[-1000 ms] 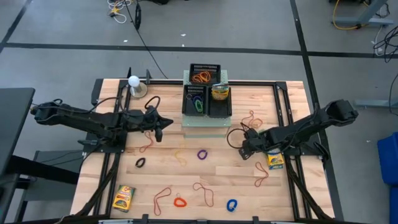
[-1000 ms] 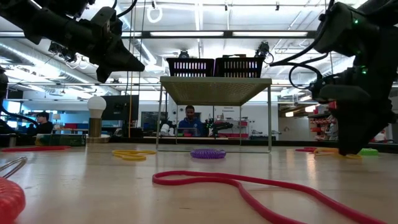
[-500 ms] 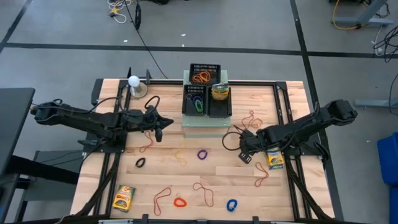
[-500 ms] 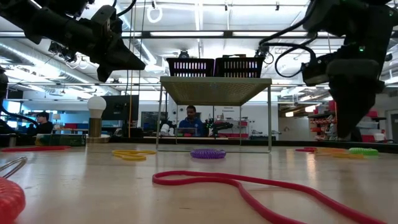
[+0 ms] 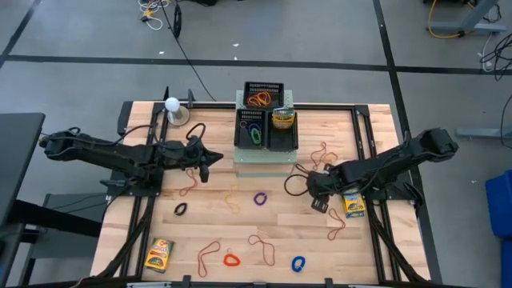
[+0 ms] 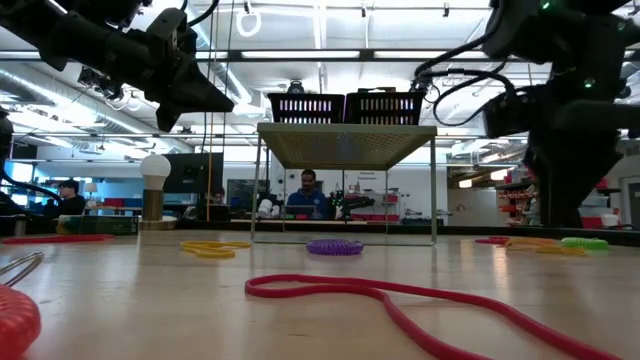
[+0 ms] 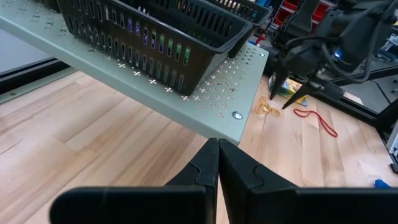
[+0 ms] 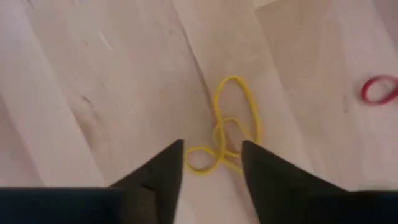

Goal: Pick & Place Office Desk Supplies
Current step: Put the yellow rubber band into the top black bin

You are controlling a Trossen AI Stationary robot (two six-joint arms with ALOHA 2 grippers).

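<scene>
Wooden tabletop (image 5: 216,160) carries scattered rubber bands; the right gripper (image 8: 211,163) hovers with fingers apart directly over a tangled yellow rubber band (image 8: 225,134) lying on the boards. Beside the pale-green perforated stand (image 7: 186,93), the left gripper (image 7: 217,163) waits, fingers pressed together, empty.

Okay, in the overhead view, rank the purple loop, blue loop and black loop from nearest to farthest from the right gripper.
From the right gripper, open and low over the table's right half in the high view:
1. Purple loop, mid-table, to the gripper's left in the picture.
2. Blue loop, near the front edge, a little farther than the purple one.
3. Black loop, on the left half, clearly farthest.
</scene>
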